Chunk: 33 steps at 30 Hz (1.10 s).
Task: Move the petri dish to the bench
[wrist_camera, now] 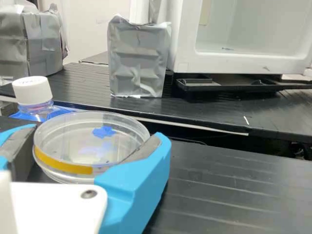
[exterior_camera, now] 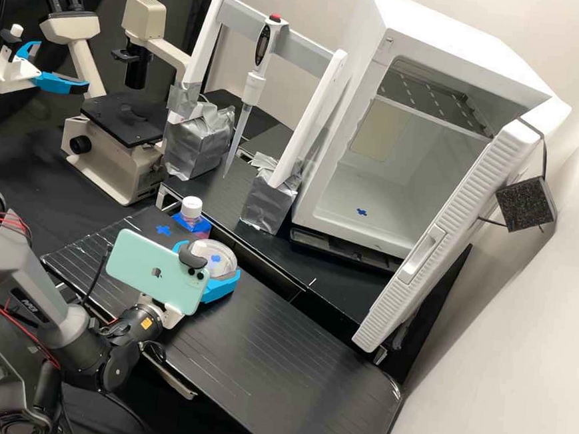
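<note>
My gripper (exterior_camera: 211, 258) is closed around the petri dish (wrist_camera: 73, 141), with one blue finger at each side. The dish is over the near black bench (exterior_camera: 258, 355); whether its bottom touches the surface, I cannot tell. Near it, to the far left, stands a white-capped bottle (exterior_camera: 192, 207). Farther is a pipette (exterior_camera: 251, 89), then, at right, an open white cabinet (exterior_camera: 443, 45).
</note>
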### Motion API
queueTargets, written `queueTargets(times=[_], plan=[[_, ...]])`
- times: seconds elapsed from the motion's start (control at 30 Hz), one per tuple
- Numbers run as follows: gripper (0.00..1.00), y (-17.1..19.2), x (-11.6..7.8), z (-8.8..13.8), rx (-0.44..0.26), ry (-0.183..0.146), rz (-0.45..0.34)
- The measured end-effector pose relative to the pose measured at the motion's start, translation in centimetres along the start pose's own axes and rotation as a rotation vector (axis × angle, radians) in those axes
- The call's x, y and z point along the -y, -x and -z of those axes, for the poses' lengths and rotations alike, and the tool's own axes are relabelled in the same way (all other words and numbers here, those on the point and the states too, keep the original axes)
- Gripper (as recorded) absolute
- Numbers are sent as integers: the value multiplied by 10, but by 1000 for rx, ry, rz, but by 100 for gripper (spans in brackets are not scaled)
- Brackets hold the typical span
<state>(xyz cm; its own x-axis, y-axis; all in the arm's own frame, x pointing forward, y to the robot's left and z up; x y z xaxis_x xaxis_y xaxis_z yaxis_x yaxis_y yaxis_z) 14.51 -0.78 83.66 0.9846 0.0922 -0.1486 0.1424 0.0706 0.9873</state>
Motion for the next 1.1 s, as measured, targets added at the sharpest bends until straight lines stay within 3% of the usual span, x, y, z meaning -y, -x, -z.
queueTargets(times=[0.17,0.3,0.37,0.47,0.6,0.67,0.7,0.73,0.8,0.87,0.93,1.1], plan=[[100,2,-3,3,-2,26,-22],[100,6,-6,10,-15,14,-52],[100,8,-8,15,-30,30,-69],[100,8,-9,26,-78,51,-101],[100,5,-9,41,-174,37,-117],[100,0,-12,49,-226,13,-129],[100,-5,-16,57,-249,-16,-143],[100,-8,-18,59,-239,-35,-148],[100,-15,-27,68,-238,-109,-187],[100,-23,-33,76,-237,-147,-218],[100,-31,-37,82,-237,-168,-244],[100,-51,-34,79,-219,-182,-237]])
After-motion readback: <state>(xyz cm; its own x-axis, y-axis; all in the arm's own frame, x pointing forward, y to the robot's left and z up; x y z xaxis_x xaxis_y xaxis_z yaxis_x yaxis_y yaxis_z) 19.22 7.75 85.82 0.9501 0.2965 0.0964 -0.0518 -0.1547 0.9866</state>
